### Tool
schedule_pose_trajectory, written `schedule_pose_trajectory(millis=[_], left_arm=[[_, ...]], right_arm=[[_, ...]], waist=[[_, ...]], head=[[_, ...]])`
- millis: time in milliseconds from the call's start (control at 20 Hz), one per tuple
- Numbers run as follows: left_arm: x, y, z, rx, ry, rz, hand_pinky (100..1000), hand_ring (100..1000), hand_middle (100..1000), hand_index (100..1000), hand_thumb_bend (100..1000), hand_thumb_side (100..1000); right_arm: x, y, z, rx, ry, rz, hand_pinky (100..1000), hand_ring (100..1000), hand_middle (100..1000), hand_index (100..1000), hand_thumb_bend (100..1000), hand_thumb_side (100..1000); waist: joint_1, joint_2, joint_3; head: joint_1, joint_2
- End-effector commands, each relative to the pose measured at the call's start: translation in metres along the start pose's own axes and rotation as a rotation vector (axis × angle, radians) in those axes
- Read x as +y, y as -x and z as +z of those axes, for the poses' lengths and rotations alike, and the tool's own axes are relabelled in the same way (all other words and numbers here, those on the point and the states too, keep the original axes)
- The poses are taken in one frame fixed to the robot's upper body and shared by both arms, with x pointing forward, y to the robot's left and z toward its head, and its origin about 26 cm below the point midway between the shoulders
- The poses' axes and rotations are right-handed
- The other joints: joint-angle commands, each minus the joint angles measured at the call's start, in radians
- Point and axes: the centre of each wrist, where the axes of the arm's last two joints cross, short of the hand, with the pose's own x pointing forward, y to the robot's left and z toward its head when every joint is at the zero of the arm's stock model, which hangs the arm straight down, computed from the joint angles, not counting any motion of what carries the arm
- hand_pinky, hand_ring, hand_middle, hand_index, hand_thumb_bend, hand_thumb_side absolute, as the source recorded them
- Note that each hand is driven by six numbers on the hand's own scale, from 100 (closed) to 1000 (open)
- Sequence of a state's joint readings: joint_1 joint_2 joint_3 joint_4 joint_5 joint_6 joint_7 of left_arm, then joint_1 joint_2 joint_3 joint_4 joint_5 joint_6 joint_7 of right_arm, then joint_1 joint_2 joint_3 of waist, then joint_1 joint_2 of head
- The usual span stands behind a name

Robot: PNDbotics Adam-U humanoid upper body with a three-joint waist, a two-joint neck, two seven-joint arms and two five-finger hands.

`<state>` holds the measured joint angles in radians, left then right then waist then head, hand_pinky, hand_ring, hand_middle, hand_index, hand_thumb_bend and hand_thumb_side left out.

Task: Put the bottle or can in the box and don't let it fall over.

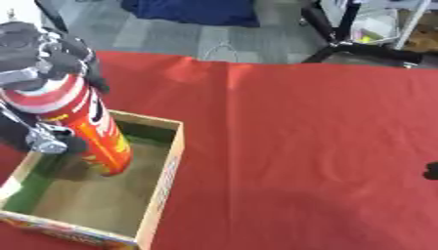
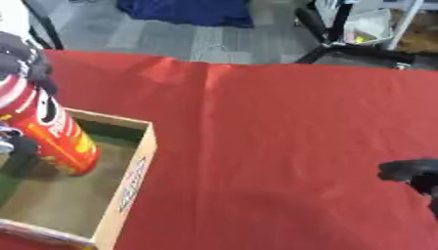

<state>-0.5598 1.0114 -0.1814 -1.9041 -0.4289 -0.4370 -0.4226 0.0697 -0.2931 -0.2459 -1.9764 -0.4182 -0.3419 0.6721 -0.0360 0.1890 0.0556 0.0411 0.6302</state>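
One tall red cylindrical can (image 1: 81,128), printed with yellow and black lettering and banded white and red near its top, is held up over one open, shallow cardboard box (image 1: 167,168). The can leans slightly, its top tipped toward the robot's left and its base above the brown box floor near the middle of the box. The box has a plain brown interior, printed outer sides, and a dark greenish inner wall at the far side and along the left.

The robot's black left hand (image 1: 43,51) comes in from the upper left and sits over the top of the can, its fingers curled down round the upper end; a silver joint shows beside the can lower down. The hand has hold of the can.

The box lies on a red cloth-covered table (image 1: 308,146), creased down its middle. The robot's black right hand (image 2: 410,172) shows only as a dark shape at the right edge, low over the cloth and well apart from the box; whether its fingers are straight or curled cannot be told
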Motion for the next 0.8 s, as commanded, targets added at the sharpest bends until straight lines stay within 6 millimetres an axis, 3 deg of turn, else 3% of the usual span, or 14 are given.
schedule_pose_trajectory(millis=[50, 100, 150, 300, 600, 750, 800], left_arm=[[0.0064, 0.0031, 0.0047, 0.017, 0.046, -0.042, 998, 975, 899, 860, 427, 342], [0.0065, 0.0036, 0.0053, 0.021, 0.054, -0.047, 1000, 1000, 938, 891, 457, 491], [0.0076, 0.0042, 0.0059, 0.026, 0.055, -0.056, 1000, 1000, 980, 924, 567, 710], [0.0108, 0.0061, 0.0081, 0.054, 0.035, -0.089, 1000, 1000, 999, 926, 630, 890], [0.0078, 0.0079, 0.0092, 0.080, 0.008, -0.098, 1000, 1000, 1000, 929, 571, 890], [0.0078, 0.0076, 0.0085, 0.077, -0.010, -0.085, 1000, 1000, 998, 918, 477, 852], [0.0073, 0.0074, 0.0078, 0.073, -0.029, -0.064, 1000, 1000, 972, 899, 277, 792]], right_arm=[[-0.0038, -0.0078, -0.0050, -0.019, -0.014, 0.026, 775, 790, 625, 793, 100, 470], [-0.0039, -0.0078, -0.0049, -0.018, -0.013, 0.026, 776, 790, 625, 793, 100, 470], [-0.0039, -0.0078, -0.0047, -0.017, -0.013, 0.026, 776, 790, 625, 793, 100, 470], [-0.0040, -0.0079, -0.0041, -0.015, -0.012, 0.027, 775, 789, 625, 793, 100, 470], [-0.0039, -0.0079, -0.0031, -0.011, -0.007, 0.028, 775, 789, 624, 792, 100, 470], [-0.0040, -0.0079, -0.0030, -0.012, -0.006, 0.029, 775, 789, 624, 792, 100, 470], [-0.0040, -0.0079, -0.0031, -0.013, -0.006, 0.029, 775, 789, 624, 792, 100, 470]], waist=[[0.004, -0.011, 0.000], [0.005, -0.012, 0.001], [0.005, -0.012, 0.001], [0.005, -0.014, 0.004], [0.004, -0.015, 0.005], [0.004, -0.015, 0.006], [0.004, -0.016, 0.006]], head=[[0.004, -0.012], [0.005, -0.013], [0.006, -0.013], [0.008, -0.012], [0.009, -0.010], [0.009, -0.009], [0.008, -0.008]])
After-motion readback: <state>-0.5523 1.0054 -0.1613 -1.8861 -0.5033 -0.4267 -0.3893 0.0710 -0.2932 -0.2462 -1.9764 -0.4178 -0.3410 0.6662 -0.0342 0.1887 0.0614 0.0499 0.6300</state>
